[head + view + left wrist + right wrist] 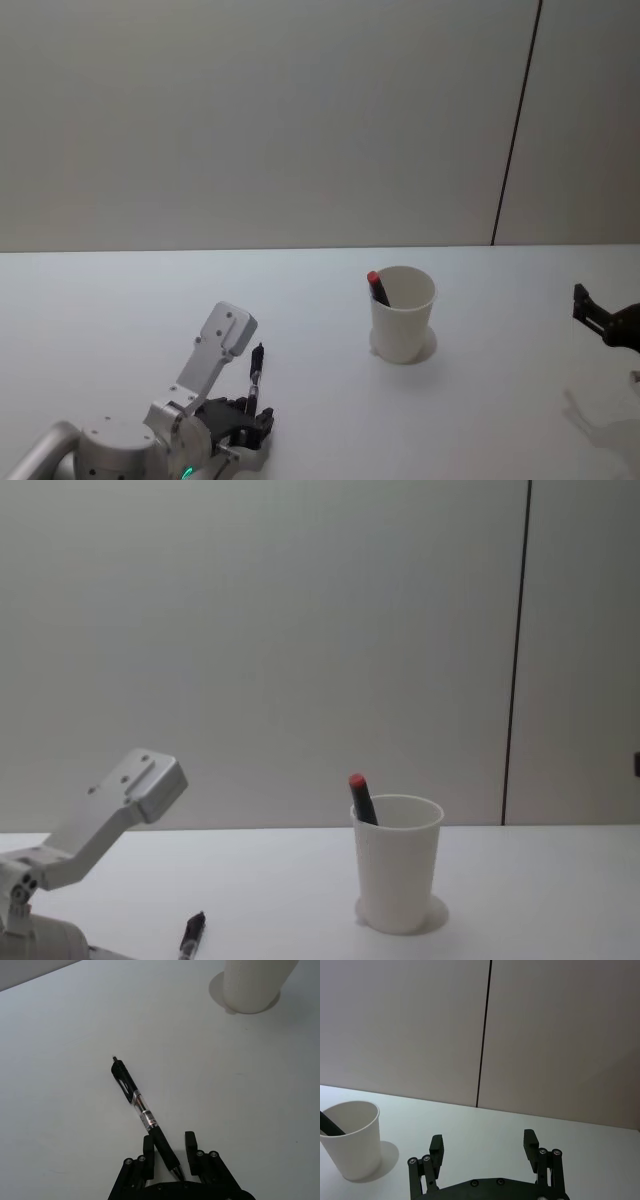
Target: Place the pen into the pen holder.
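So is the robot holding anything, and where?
Nothing yet. The left gripper is open, its fingers either side of the black pen at the rubber grip near its tip. The right gripper is open and empty.

Low and right of centre we see the pen holder (398, 865) upright on the white counter (280, 885), a red-capped dark pen (362, 800) leaning against its rim. At lower left our left arm (115, 810) angles upward, and beside it a black pen (191, 935) shows at the bottom edge.
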